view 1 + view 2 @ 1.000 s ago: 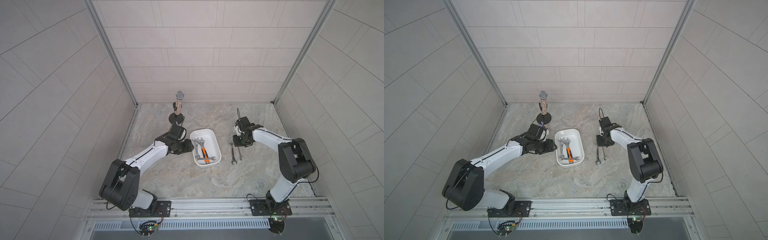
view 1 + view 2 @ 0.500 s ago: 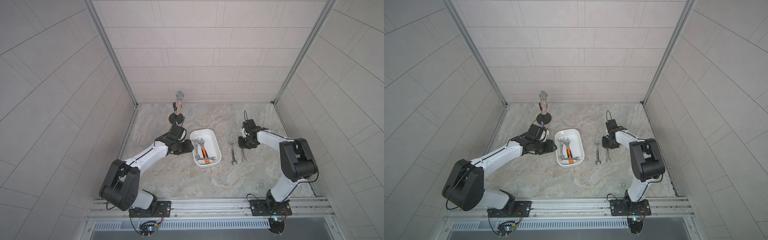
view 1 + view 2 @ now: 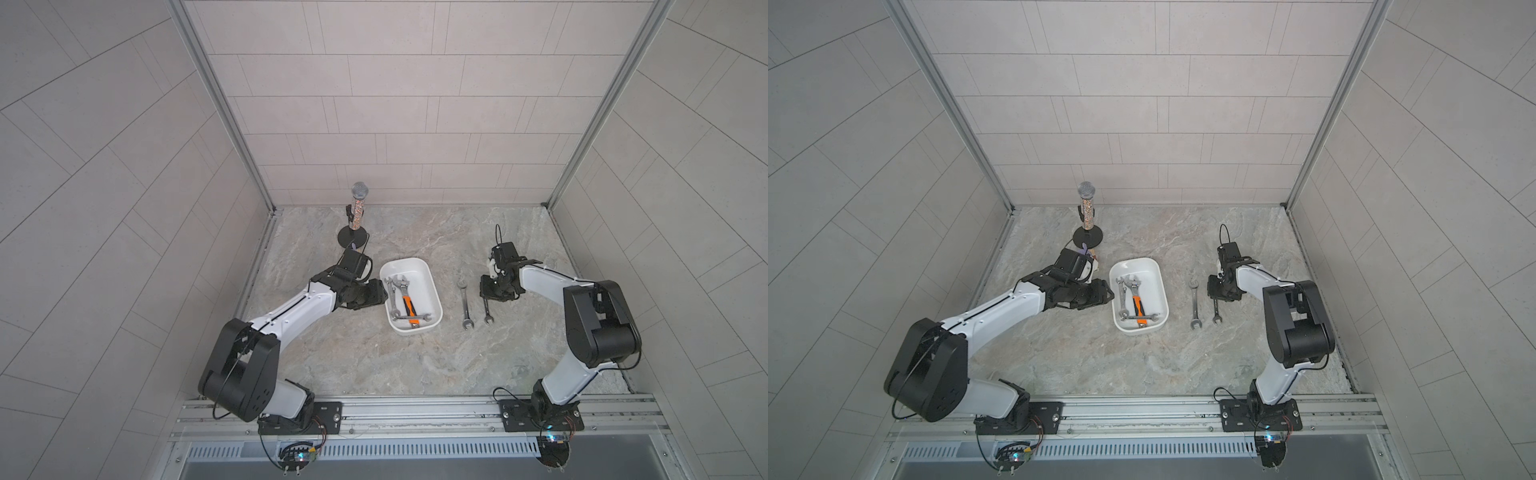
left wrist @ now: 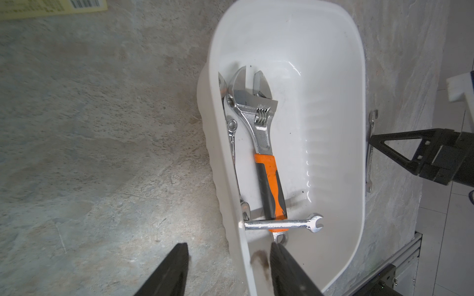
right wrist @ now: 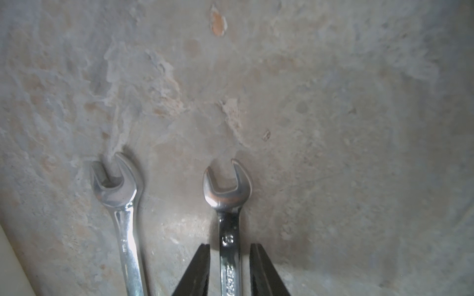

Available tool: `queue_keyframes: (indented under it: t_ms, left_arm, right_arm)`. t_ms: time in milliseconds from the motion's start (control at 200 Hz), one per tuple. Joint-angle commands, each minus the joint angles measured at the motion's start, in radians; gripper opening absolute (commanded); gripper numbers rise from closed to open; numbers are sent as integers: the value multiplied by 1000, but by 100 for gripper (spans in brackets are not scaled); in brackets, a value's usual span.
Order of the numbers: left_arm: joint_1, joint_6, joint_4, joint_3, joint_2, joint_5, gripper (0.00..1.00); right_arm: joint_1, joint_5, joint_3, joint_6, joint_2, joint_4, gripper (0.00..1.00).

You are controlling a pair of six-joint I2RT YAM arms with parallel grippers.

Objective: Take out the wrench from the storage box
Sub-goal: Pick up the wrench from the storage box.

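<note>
The chrome adjustable wrench with orange-and-black grip (image 4: 264,143) lies flat in the white rounded plastic storage box (image 4: 333,77), among slim steel spanners (image 4: 282,224); I judge it heavy, rigid and slick, best pinched at the rubbery handle. My left gripper (image 4: 228,246) straddles the box wall, jaws apart; my right gripper (image 5: 229,246) stands narrowly parted around a small steel spanner (image 5: 227,194) on the tabletop (image 5: 307,102), unclamped.

several wrenches (image 3: 402,291) lie in the storage box (image 3: 422,276); two loose wrenches (image 3: 465,305) lie right of it.
</note>
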Motion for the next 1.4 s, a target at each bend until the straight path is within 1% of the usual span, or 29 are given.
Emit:
queue_keyframes:
  t_ms: [0, 35, 100, 125, 195, 245, 290, 335, 475, 520, 620, 780, 930, 1091, 1316, 1396]
  left_arm:
    - [-2, -7, -2, -23, -28, -3, 57]
    - [-4, -15, -3, -32, -34, -5, 57]
    - [-4, -27, -7, -43, -40, -13, 57]
    - [-4, -28, -13, -45, -40, -18, 56]
    - [-3, -33, -28, -46, -43, -32, 56]
    - [-3, -34, -34, -49, -46, -39, 56]
    - [-1, -36, -42, -51, -51, -46, 56]
    - [-1, -36, -55, -51, -58, -57, 56]
    - [9, -33, -85, -61, -88, -83, 56]
    - [14, -34, -90, -67, -97, -87, 56]
    - [23, -33, -100, -78, -112, -96, 57]
    - [25, -38, -111, -86, -114, -115, 62]
    - [25, -39, -138, -76, -114, -144, 65]
    - [25, -36, -139, -74, -119, -149, 65]
    - [24, -32, -138, -75, -120, -147, 65]
    - [24, -33, -135, -74, -119, -147, 65]
  right_arm:
    - [31, -24, 33, 13, -112, -61, 32]
    - [63, -34, 53, 17, -133, -66, 32]
    - [161, -28, 110, 18, -154, -86, 32]
    - [214, -19, 140, 20, -151, -95, 33]
    - [321, -14, 200, 23, -122, -97, 33]
    - [397, -11, 261, 26, -73, -111, 34]
    - [441, -6, 302, 23, -32, -120, 35]
    - [495, 45, 357, 15, 23, -147, 36]
    - [593, 141, 484, -8, 169, -205, 40]
    - [616, 180, 522, -16, 216, -228, 44]
    - [634, 215, 575, -25, 286, -266, 48]
    - [647, 217, 631, -31, 369, -309, 54]
    - [666, 238, 719, -26, 454, -390, 56]
    - [668, 237, 765, -23, 503, -410, 53]
    - [673, 235, 805, -7, 566, -435, 42]
    - [671, 238, 801, 5, 580, -434, 40]
